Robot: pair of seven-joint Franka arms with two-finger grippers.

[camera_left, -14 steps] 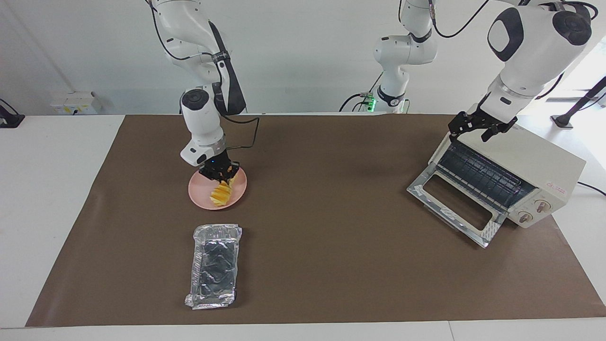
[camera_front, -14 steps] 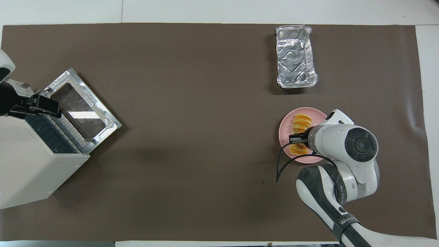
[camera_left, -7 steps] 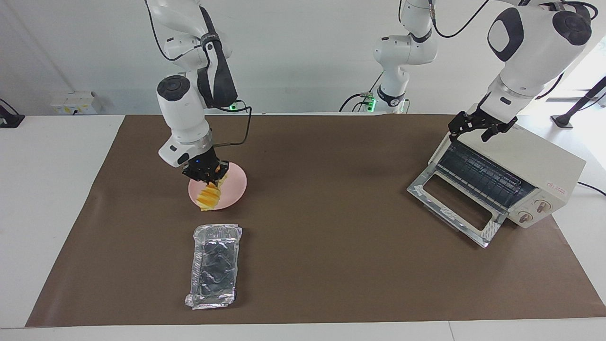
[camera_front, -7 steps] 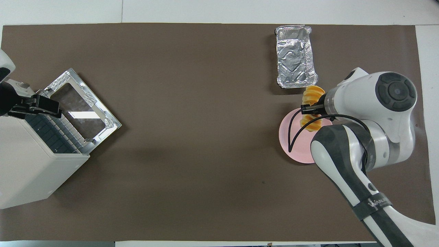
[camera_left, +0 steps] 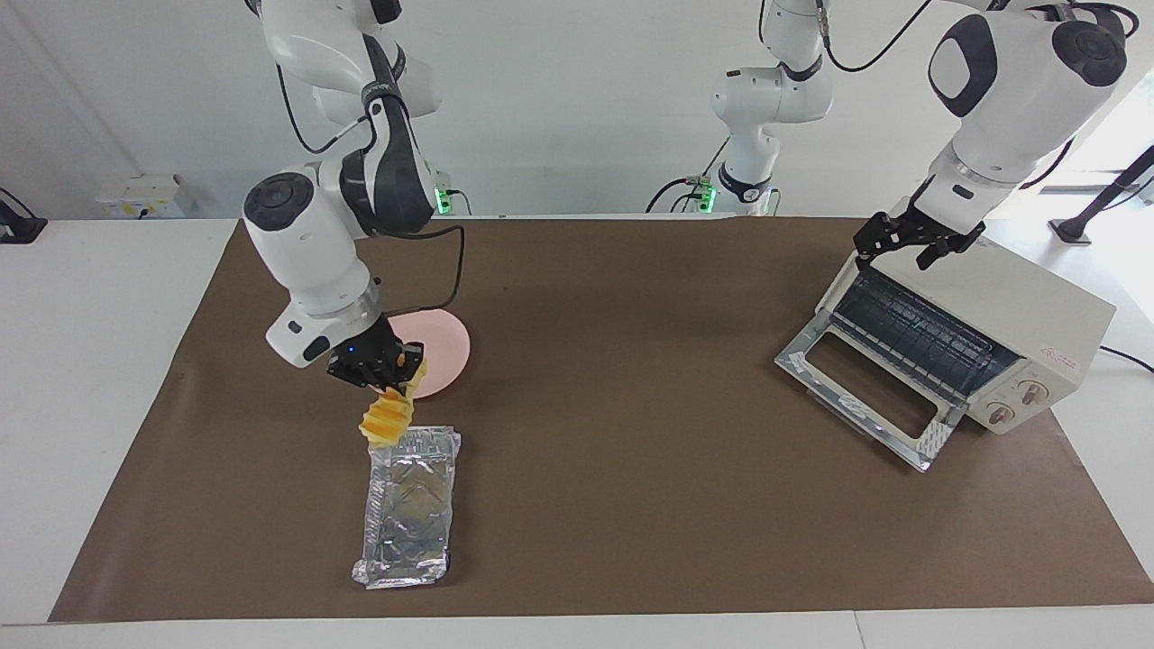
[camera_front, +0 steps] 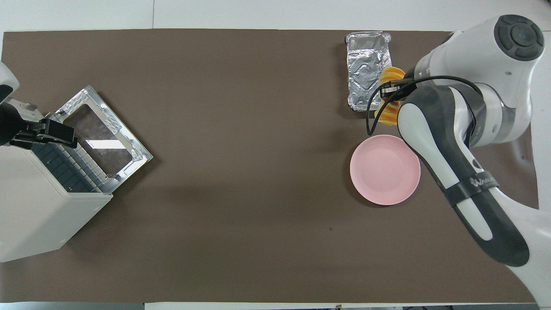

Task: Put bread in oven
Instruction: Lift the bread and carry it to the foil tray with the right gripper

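Observation:
The bread (camera_left: 386,421) (camera_front: 388,115), a short loaf of yellow-orange slices, hangs in the air with my right gripper (camera_left: 386,380) (camera_front: 391,91) shut on its middle. It is over the end of the foil tray that lies nearer to the robots. The cream-white oven (camera_left: 1028,311) (camera_front: 34,215) stands at the left arm's end of the table, its glass door (camera_left: 865,388) (camera_front: 101,137) dropped open and the dark rack showing. My left gripper (camera_left: 909,245) (camera_front: 64,137) waits open over the oven's top front edge, holding nothing.
A crinkled silver foil tray (camera_left: 410,509) (camera_front: 366,64) lies on the brown mat, farther from the robots than the bare pink plate (camera_left: 446,351) (camera_front: 384,170). The mat's middle stretches between the plate and the oven.
My right gripper has lifted the bread off the pink plate and carried it away from the robots to the foil tray's end. The left arm has not moved.

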